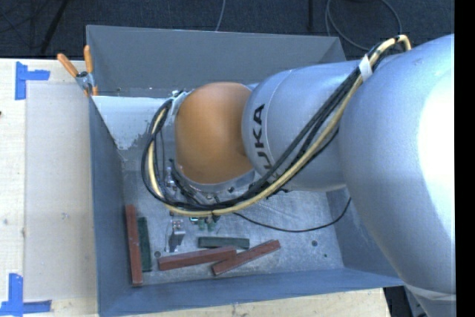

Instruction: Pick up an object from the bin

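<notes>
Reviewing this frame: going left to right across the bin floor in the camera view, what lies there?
Left brown stick → thin green stick → long brown stick → green bar → tilted brown stick.

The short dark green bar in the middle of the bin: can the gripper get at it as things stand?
Probably yes. The dark green bar lies flat on the bin floor beside the gripper, with nothing on top of it; the two brown sticks lie nearer the front wall.

Reddish-brown sticks (197, 259), a dark green bar (223, 242), grey bin (215, 56).
</notes>
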`<move>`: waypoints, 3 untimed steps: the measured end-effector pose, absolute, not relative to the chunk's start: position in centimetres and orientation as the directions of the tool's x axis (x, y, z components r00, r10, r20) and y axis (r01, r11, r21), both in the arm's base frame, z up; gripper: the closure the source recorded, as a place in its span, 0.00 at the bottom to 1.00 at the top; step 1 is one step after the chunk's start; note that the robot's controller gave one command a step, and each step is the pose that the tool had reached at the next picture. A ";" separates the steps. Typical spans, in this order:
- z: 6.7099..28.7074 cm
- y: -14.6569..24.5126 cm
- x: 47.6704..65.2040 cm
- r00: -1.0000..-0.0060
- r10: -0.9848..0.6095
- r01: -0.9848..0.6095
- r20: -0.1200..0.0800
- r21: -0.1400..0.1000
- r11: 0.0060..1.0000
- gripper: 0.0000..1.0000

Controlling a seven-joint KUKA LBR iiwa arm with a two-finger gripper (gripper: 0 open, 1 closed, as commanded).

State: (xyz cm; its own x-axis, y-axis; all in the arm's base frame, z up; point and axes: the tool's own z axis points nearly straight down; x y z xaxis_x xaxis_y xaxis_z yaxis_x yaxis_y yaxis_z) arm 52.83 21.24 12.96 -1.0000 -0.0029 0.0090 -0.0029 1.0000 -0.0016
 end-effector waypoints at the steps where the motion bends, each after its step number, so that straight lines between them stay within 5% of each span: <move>1: 13.4 21.2 53.1 -1.000 0.001 0.001 0.001 0.000 1.000 0.00; 2: 9.2 16.3 50.0 -0.995 -0.103 -0.103 0.000 0.000 0.995 0.00; 3: 10.8 14.5 49.7 -0.998 -0.067 -0.067 0.004 0.000 0.998 0.00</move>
